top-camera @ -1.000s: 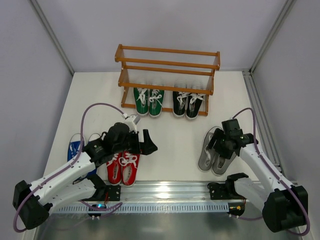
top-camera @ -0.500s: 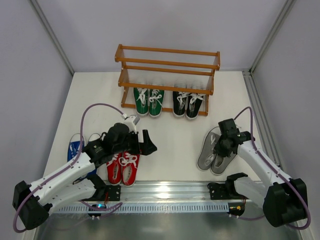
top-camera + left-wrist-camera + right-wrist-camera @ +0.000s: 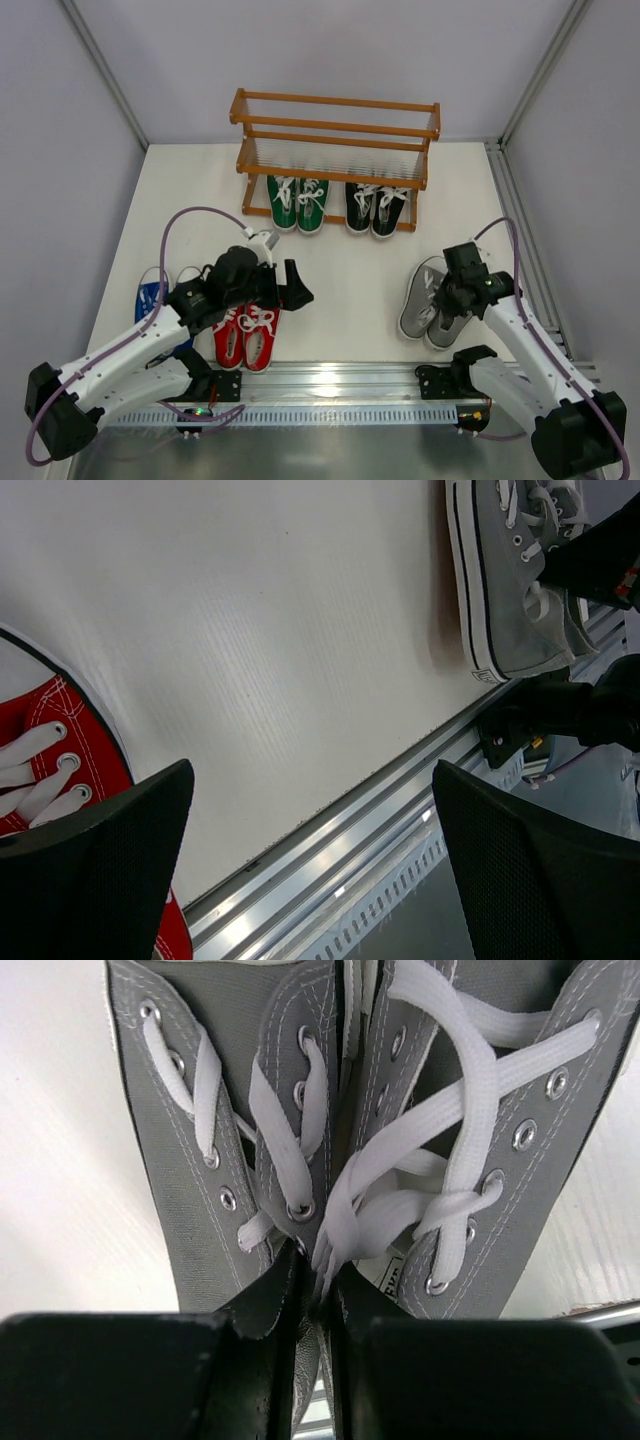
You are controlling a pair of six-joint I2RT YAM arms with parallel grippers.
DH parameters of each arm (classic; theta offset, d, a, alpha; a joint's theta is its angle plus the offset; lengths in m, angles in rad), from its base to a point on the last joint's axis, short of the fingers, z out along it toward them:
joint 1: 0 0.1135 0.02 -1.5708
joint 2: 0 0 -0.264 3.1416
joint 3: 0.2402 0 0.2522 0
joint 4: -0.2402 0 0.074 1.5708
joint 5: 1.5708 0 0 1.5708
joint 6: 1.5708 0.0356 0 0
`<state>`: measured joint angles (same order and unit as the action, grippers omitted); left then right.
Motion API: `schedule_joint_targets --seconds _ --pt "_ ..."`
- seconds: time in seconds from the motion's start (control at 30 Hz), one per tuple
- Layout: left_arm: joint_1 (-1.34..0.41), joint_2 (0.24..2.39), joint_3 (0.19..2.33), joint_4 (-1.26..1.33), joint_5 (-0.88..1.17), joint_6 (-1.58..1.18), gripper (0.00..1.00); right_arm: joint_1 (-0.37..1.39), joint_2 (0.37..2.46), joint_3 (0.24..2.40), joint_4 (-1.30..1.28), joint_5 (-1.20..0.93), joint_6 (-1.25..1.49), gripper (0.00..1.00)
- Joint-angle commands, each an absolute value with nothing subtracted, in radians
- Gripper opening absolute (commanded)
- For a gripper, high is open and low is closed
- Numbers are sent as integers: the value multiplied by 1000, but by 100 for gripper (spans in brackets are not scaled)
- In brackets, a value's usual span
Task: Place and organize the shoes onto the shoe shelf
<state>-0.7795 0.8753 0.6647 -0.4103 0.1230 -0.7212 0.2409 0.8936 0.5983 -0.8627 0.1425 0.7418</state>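
While R hand (image 3: 318, 1272) pinches grey pair (image 3: 416, 310) | L hand (image 3: 312, 820) spread | green pair (image 3: 298, 203), black pair (image 3: 377, 210) on shelf (image 3: 335, 174)

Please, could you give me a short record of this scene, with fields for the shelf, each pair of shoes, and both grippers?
shelf: orange-brown shoe shelf at the far side, no shoes on its upper tiers
on shelf: green pair on the left and black pair on the right, lowest tier
on table: red pair, blue pair (partly hidden), grey pair
left gripper: open, holding nothing, beside the red pair
right gripper: shut on the grey pair, between the two shoes at the laces
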Motion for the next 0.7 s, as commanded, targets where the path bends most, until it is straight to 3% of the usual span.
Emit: schedule_joint_targets --seconds 0.0,0.3,0.67 --pt "-784 851 666 -406 101 -706 100 265 795 727 -906 201 700 4" --pt "-784 848 696 -429 18 -700 100 324 801 1020 -962 127 531 4" --pt "-782 819 739 -460 -44 -703 100 471 1123 1366 -784 132 388 4"
